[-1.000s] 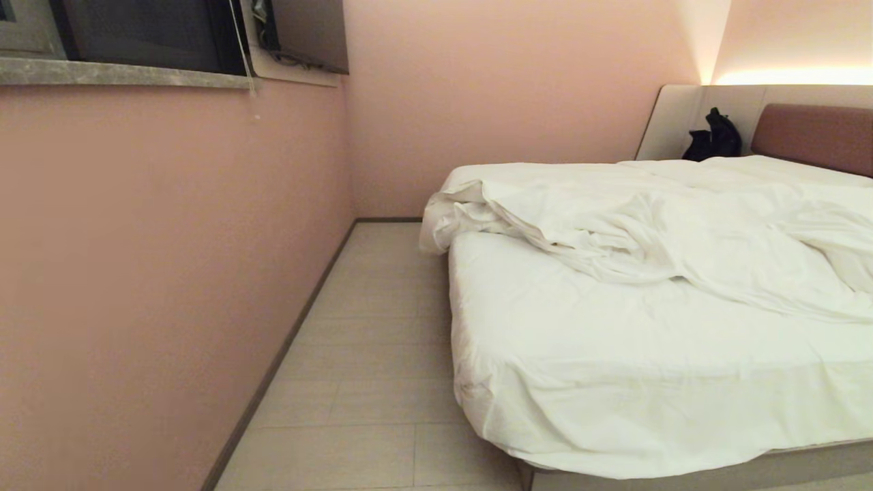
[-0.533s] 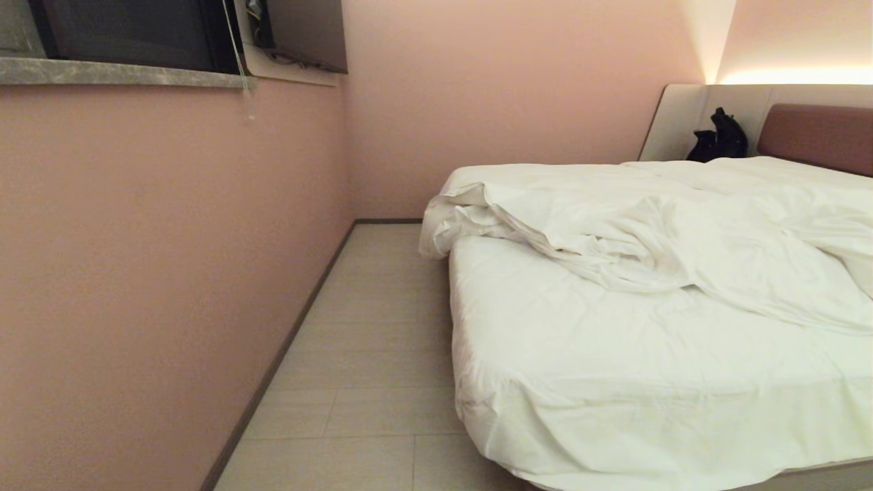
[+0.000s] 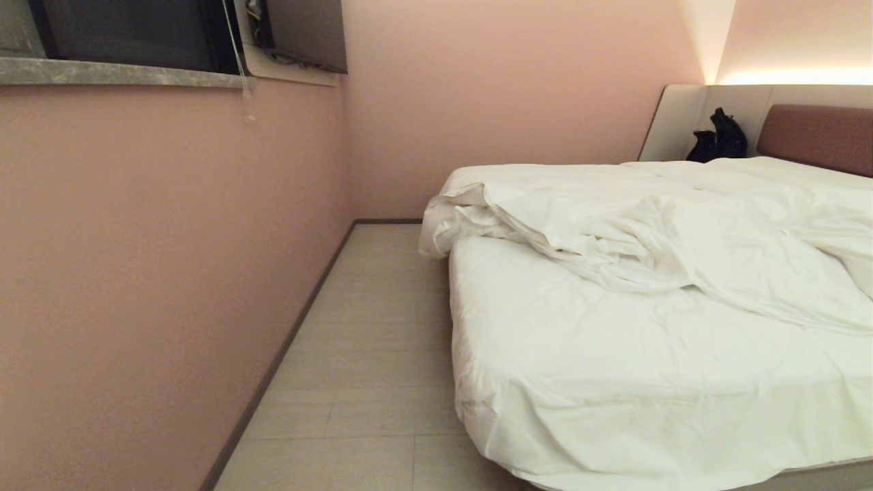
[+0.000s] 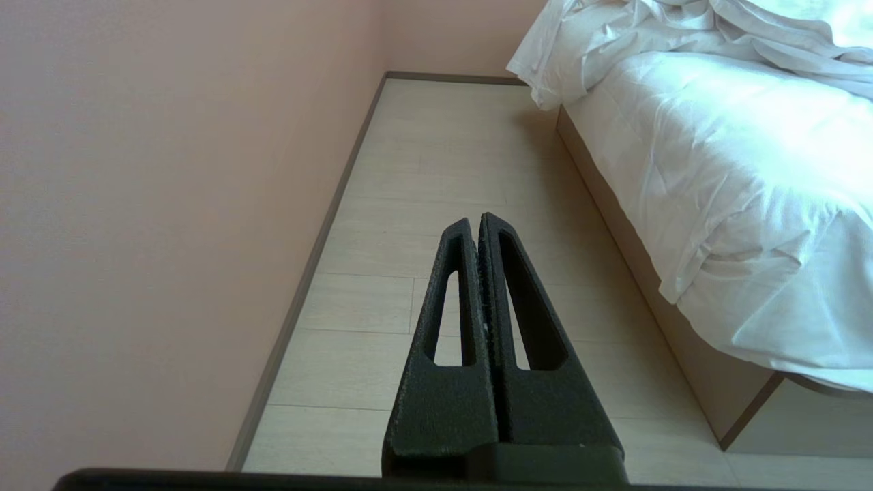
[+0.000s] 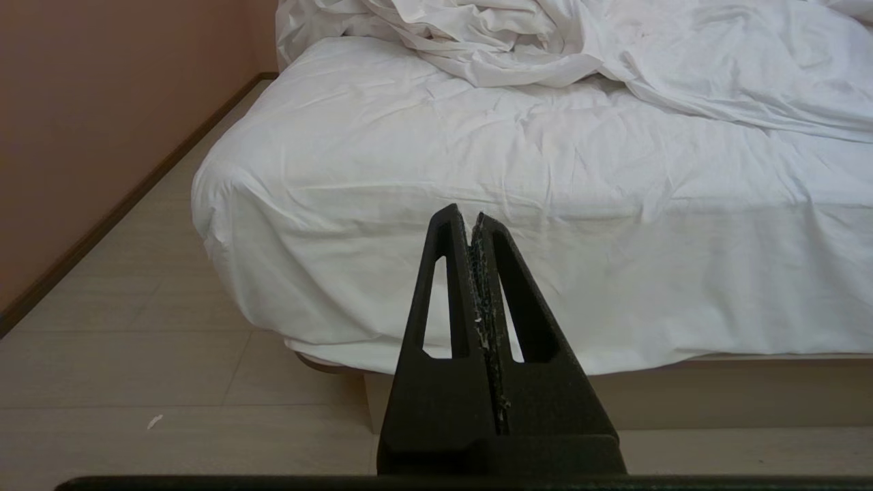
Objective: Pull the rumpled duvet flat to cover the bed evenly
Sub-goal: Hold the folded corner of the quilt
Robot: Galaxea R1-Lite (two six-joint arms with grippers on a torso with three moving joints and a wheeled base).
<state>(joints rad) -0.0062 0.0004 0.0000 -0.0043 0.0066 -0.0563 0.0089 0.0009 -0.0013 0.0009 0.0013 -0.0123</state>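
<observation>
The white duvet (image 3: 655,232) lies bunched and wrinkled across the far half of the bed (image 3: 614,382), one corner drooping over the bed's left side. The near half shows only the white sheet. Neither arm appears in the head view. My left gripper (image 4: 475,219) is shut and empty, hanging over the floor in the aisle beside the bed, well short of the duvet (image 4: 614,41). My right gripper (image 5: 470,217) is shut and empty, pointing at the sheeted foot end of the bed (image 5: 518,225), with the duvet (image 5: 580,48) farther back.
A pink wall (image 3: 157,273) with a window ledge (image 3: 123,75) bounds a narrow tiled aisle (image 3: 368,354) left of the bed. A reddish-brown headboard (image 3: 815,136) and a black bag (image 3: 716,140) sit at the far end. The bed base (image 5: 682,392) stands close ahead.
The whole head view has shifted slightly as the camera moved; the bed's foot edge sits lower in the picture. The duvet has not moved; both grippers have moved slightly.
</observation>
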